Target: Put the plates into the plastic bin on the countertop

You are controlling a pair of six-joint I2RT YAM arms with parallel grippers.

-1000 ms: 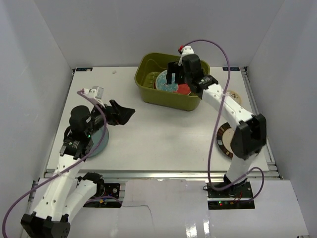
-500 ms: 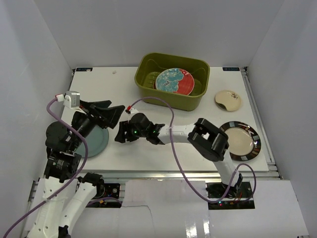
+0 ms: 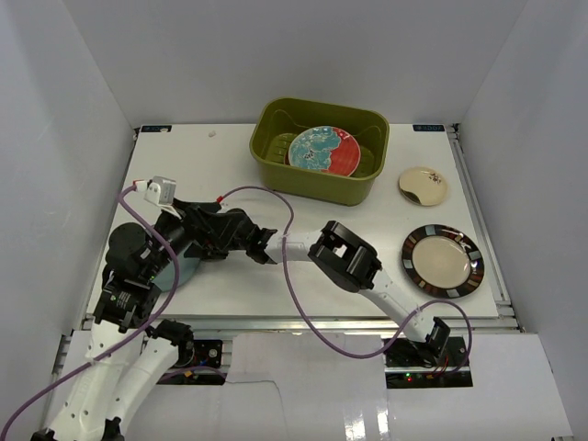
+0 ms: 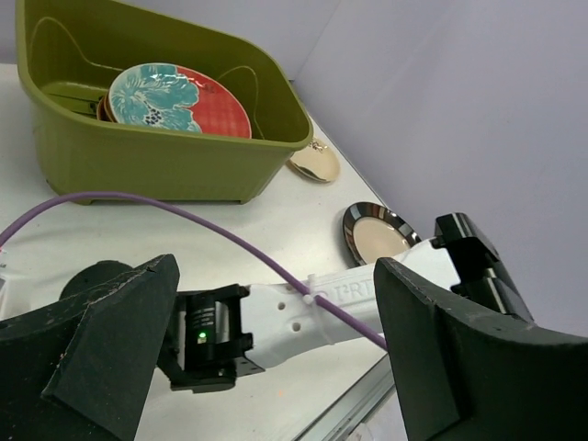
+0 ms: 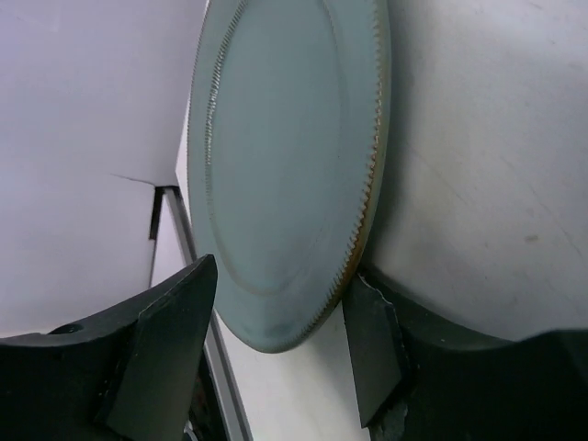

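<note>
1. Right hand (image 5: pixel 280 276) is partly open, straddling the rim of the blue-grey plate (image 5: pixel 285 165) on the table's (image 3: pixel 220 175) left side. Probably lining up a pinch, but contact is hard to judge.
2. Left hand (image 4: pixel 276 266) hangs spread and empty above it.
3. Floral plate (image 3: pixel 322 152) already sits in the bin (image 3: pixel 317 188).

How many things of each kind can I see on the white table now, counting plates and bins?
Bins: 1 (olive-green bin)
Plates: 4 (floral plate inside the bin, small cream plate, dark-rimmed beige plate, blue-grey plate)
Total: 5
Any plates lying under the floral one are hidden.
</note>
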